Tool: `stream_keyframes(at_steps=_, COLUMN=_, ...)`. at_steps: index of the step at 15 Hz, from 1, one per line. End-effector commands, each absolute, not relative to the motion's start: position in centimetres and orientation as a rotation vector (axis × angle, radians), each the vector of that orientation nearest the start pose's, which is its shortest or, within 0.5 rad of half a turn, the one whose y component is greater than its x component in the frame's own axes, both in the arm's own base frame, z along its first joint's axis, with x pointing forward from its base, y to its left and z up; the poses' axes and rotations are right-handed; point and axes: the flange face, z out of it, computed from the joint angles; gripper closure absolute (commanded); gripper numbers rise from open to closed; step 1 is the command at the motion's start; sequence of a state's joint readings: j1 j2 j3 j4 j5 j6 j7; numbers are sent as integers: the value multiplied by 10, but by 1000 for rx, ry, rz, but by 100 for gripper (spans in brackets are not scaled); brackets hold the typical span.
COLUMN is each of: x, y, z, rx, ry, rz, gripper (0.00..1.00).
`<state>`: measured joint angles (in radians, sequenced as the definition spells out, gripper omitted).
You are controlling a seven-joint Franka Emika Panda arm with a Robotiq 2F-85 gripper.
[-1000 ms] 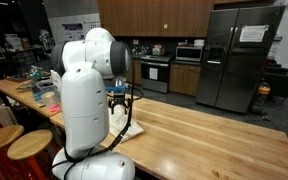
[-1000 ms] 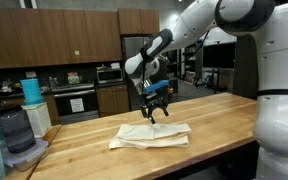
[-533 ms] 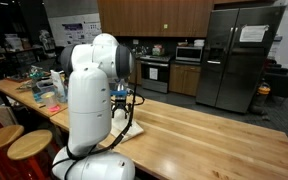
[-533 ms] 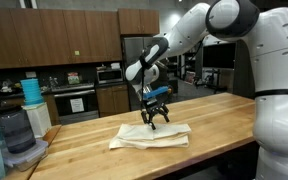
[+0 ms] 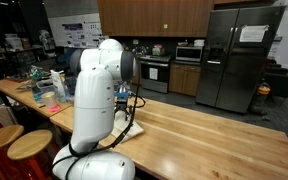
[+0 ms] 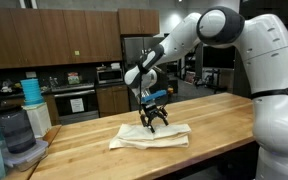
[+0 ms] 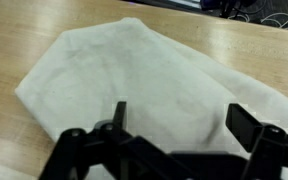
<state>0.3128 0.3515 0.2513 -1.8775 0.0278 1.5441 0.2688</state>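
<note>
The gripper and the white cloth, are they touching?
Cannot tell. In an exterior view the open gripper overlaps the white cloth at its tips; the wrist view shows neither contact nor a gap plainly.

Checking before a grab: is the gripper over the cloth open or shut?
Open. In the wrist view the gripper has its fingers wide apart, bare white cloth between them, nothing clamped.

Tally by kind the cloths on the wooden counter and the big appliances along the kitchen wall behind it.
Cream cloth: 1
Refrigerator: 1
Microwave: 1
Oven range: 1
Total: 4
</note>
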Motion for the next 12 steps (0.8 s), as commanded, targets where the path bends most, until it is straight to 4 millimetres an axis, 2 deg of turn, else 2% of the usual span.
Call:
stream_keyframes(at_steps=1, x=470, y=294, z=299, rx=-3079, ry=-401, rz=1142, gripper=0)
stream_keyframes(at_steps=7, x=483, y=299, z=291, rx=-3094, ry=-325, rz=1181, gripper=0)
stream_keyframes(at_steps=12, x=501, y=302, z=284, rx=-3173, ry=-253, rz=1080, gripper=0)
